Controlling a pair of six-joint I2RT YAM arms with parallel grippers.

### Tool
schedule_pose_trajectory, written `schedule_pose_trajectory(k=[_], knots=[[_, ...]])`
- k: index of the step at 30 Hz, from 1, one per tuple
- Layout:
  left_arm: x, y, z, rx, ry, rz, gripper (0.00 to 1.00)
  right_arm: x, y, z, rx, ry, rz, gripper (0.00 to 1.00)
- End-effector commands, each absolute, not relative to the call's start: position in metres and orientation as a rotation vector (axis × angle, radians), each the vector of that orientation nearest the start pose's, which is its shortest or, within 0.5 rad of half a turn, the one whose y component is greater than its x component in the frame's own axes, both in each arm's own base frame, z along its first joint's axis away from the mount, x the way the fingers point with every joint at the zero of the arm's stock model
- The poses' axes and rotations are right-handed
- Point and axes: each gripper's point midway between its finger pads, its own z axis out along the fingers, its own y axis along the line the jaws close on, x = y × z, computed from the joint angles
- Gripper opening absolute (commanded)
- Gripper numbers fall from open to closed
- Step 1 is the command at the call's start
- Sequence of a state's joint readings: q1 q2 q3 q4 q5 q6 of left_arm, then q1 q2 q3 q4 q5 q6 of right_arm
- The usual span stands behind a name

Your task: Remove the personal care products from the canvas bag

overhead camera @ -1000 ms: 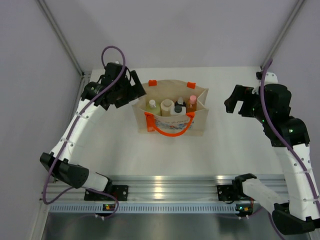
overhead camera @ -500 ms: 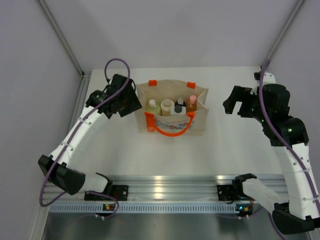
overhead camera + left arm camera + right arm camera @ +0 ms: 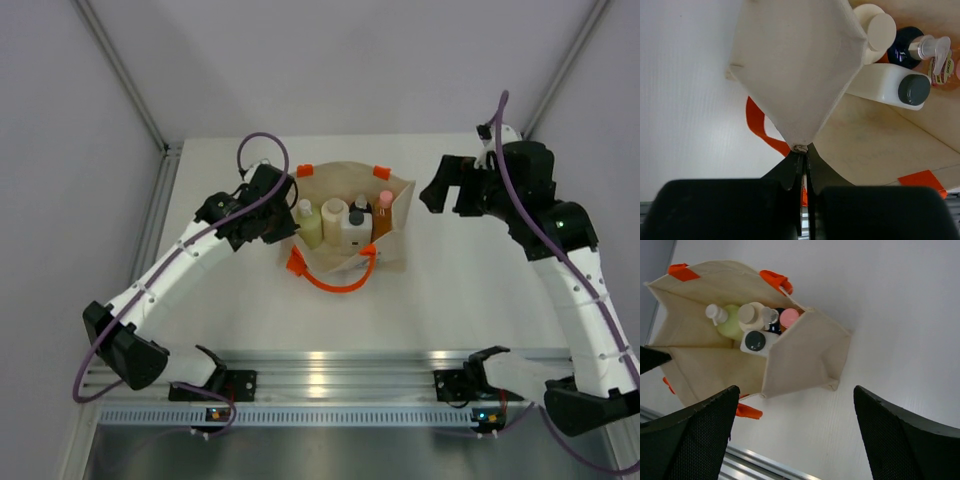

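Left jaws are pressed tight on a fold of the canvas bag (image 3: 795,65) right at its corner rim, and that's the risky bit: soft cloth in a thin pinch can slide free, and the bag looks skewed and slack on the bench (image 3: 480,290), so one more tug could tip it and send everything rolling. Right jaws are spread wide, hanging just off the bag's right side and touching nothing. The trouble for them, I reckon, is the mouth: from the right wrist view one wall folds inward over the opening, so a wide approach could catch canvas instead of a bottle. The front orange handle (image 3: 335,282) hangs loose from the front rim, and I'd call it a snag risk if the bag gets dragged. Inside, all five products stand upright, bunched against one another at the far side of the bag, none out yet: the pale yellow-green bottle (image 3: 729,324) with its white pump top, the cream cylinder (image 3: 751,314), the white bottle with the dark cap (image 3: 756,341), the dark bottle under a clear pump top (image 3: 905,47), and the slim amber one showing its pink cap (image 3: 789,317). Packed that close, grabbing one could knock its neighbour over, and the pump heads look ready to hook on a finger.
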State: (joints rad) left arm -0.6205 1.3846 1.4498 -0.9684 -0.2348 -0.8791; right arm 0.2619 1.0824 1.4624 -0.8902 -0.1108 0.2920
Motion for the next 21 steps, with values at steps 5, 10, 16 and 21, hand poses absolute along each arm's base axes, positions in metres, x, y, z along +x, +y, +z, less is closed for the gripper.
schedule_pose_trajectory(k=[5,10,16,21], knots=[[0.266,-0.202,0.194,-0.45,2.537,-0.313,0.0,0.292,0.191,0.381,-0.274,1.999,0.586,0.84],[0.265,-0.195,0.193,-0.493,2.515,-0.294,0.0,0.286,0.247,0.366,-0.409,2.032,0.581,0.76],[0.263,-0.19,0.194,-0.522,2.496,-0.29,0.0,0.297,0.283,0.335,-0.576,2.057,0.439,0.74],[0.262,-0.193,0.193,-0.519,2.508,-0.303,0.0,0.31,0.293,0.308,-0.84,2.024,0.342,0.77]])
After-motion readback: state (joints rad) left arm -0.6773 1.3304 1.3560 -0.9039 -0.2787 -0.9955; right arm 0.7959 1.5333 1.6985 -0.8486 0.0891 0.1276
